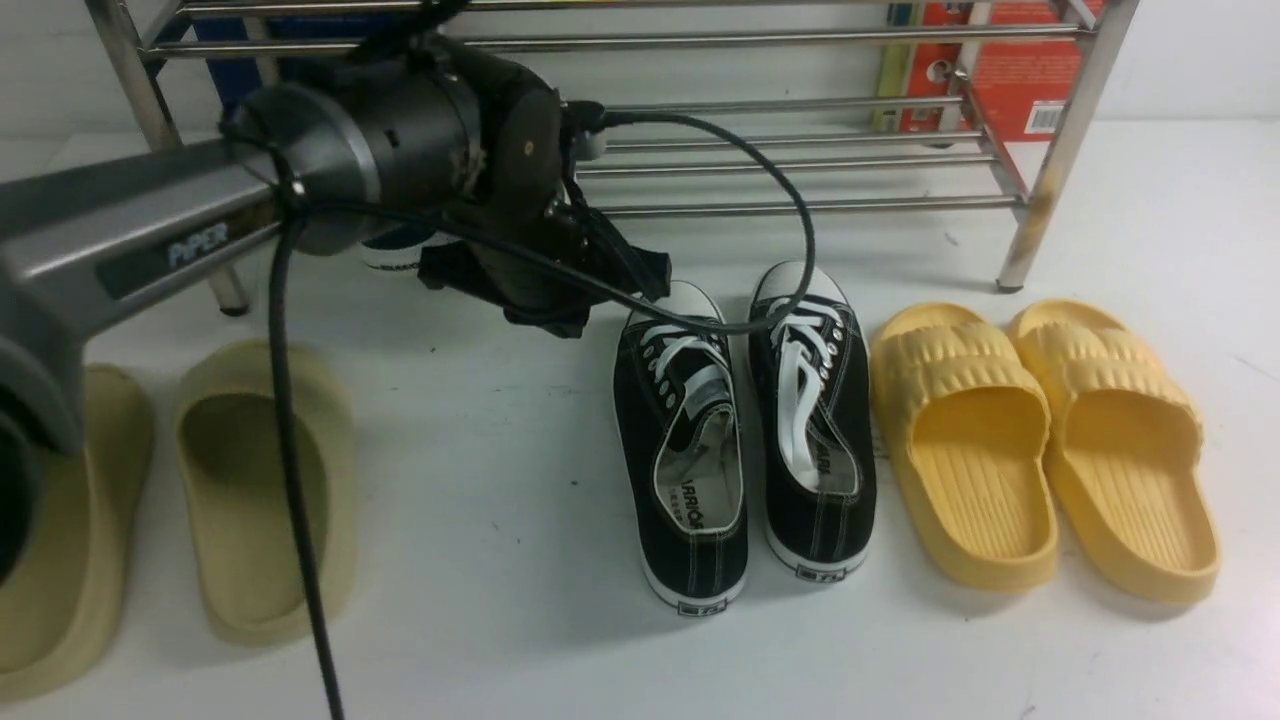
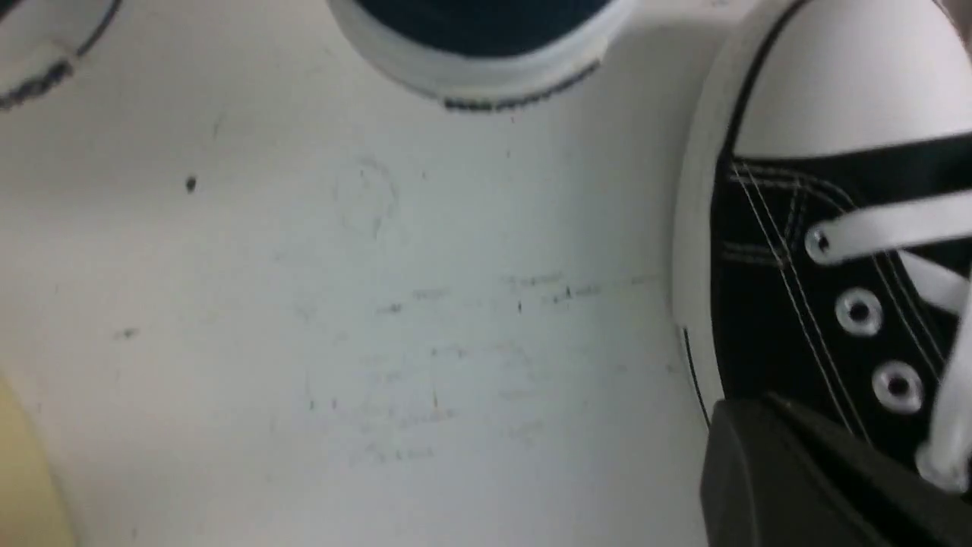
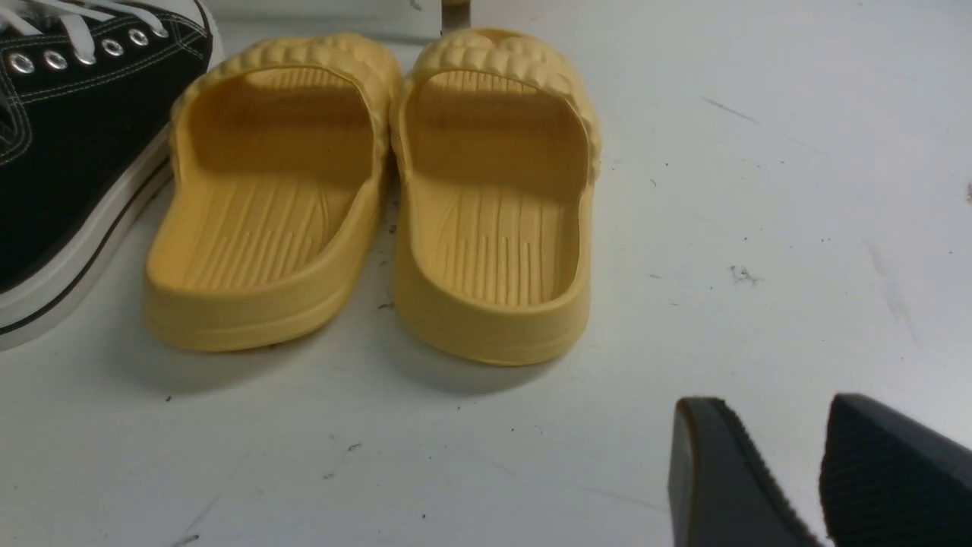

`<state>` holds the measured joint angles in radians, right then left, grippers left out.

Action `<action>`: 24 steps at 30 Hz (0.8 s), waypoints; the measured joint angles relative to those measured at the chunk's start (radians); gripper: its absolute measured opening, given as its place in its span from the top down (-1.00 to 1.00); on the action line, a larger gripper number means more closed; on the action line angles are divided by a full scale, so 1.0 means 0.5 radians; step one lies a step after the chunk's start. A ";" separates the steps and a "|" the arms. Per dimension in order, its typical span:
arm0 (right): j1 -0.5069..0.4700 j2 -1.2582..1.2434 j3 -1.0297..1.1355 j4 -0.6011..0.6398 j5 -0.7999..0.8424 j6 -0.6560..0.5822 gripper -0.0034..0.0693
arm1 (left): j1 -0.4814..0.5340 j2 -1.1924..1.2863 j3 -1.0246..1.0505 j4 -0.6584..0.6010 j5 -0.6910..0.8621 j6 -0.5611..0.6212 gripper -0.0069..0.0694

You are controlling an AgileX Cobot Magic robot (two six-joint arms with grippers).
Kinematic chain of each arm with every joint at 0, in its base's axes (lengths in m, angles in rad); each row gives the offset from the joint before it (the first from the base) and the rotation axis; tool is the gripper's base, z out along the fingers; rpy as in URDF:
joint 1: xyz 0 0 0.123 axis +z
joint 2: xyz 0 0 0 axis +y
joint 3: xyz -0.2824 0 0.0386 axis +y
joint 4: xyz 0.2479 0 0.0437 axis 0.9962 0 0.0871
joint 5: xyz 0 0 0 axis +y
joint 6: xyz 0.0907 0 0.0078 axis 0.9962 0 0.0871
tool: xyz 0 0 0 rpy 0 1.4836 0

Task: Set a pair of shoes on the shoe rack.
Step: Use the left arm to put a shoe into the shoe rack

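The left gripper [image 1: 545, 300], jaws closed and empty, hangs over the white floor [image 1: 500, 480] beside the black sneakers [image 1: 745, 430]. The navy shoes [image 2: 486, 45] sit behind it, on the shoe rack [image 1: 800, 150]. The right gripper [image 3: 790, 479] stands slightly open near the yellow slides [image 3: 380, 197].

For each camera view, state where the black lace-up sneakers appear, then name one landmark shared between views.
Front view: black lace-up sneakers stand centre, between the left arm and the yellow slides.
Left wrist view: one sneaker's toe at the picture's right edge.
Right wrist view: one sneaker at the upper-left corner.
Shared landmark: the yellow slides, front and right wrist.
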<state>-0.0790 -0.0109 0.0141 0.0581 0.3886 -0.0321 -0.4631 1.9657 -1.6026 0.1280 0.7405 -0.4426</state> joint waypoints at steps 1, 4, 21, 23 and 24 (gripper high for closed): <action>0.000 0.000 0.000 0.000 0.000 0.000 0.23 | 0.014 0.043 -0.038 0.025 -0.026 -0.020 0.85; 0.000 0.000 0.000 0.000 0.000 0.000 0.23 | 0.059 0.118 -0.128 0.061 -0.046 -0.064 0.85; 0.000 0.000 0.000 0.000 0.000 0.000 0.23 | 0.173 0.211 -0.227 0.137 -0.317 -0.110 0.85; 0.000 0.000 0.000 0.000 0.000 0.000 0.23 | 0.173 0.211 -0.227 0.145 -0.297 -0.110 0.85; 0.000 0.000 0.000 0.000 0.000 0.000 0.23 | 0.173 0.211 -0.232 0.152 -0.274 -0.110 0.85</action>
<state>-0.0790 -0.0109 0.0141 0.0581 0.3886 -0.0321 -0.3766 2.0713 -1.7184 0.2042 0.6035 -0.4974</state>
